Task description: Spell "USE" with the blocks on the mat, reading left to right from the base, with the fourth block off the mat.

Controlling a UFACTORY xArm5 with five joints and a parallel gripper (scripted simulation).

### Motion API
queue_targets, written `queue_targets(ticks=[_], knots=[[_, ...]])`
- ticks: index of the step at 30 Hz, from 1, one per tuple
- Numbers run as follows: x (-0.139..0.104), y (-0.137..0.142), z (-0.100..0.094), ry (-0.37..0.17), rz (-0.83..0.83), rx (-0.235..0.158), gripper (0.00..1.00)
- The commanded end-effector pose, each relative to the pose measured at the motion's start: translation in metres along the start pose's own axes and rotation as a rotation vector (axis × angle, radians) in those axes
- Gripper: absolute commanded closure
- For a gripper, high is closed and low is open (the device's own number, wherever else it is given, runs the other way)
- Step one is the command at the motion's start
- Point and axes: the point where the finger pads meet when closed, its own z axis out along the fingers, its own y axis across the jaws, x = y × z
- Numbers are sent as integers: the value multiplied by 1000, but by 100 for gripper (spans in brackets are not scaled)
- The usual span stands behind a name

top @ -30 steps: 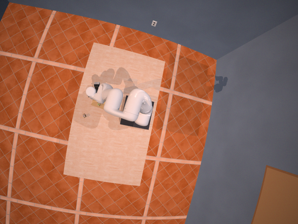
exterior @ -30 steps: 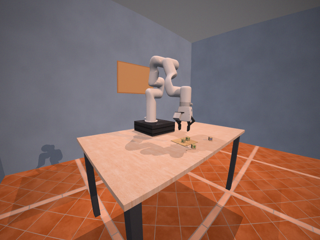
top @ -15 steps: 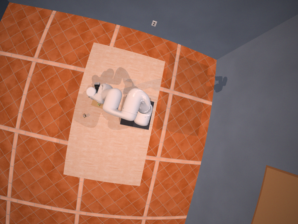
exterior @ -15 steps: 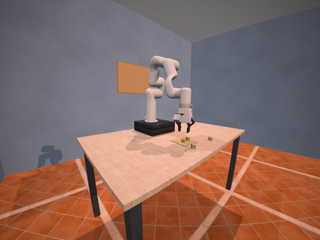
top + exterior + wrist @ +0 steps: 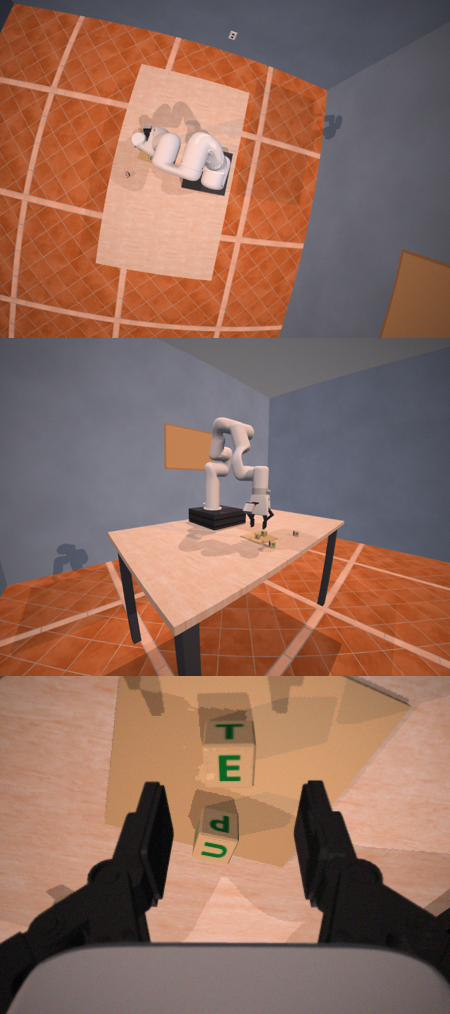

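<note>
My gripper (image 5: 258,526) (image 5: 233,807) is partly open and empty above the mat (image 5: 247,536) (image 5: 150,751). Two blocks stand on the mat. The E block (image 5: 257,535) (image 5: 230,756) has E on top and T on a side. The U block (image 5: 149,157) (image 5: 264,533) (image 5: 215,838) has U on top, near one mat edge. The two top letters are turned about a quarter turn to each other. A block with a green 9-like side (image 5: 272,544) is off the mat, toward the table's front. A block with a blue X (image 5: 127,174) (image 5: 296,533) lies farther off the mat. Their top letters are not readable.
The black base (image 5: 190,186) (image 5: 201,518) of the arm stands behind the mat on the wooden table (image 5: 160,225) (image 5: 189,570). The table's front edge runs beyond the two off-mat blocks. The arm covers part of the mat in the top view.
</note>
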Motion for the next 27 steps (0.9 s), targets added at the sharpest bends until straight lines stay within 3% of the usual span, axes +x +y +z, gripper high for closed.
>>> queue_targets(ticks=[1,27], knots=[[1,-1,3,1,0,3,37],[1,-2,19,1,0,3,37]])
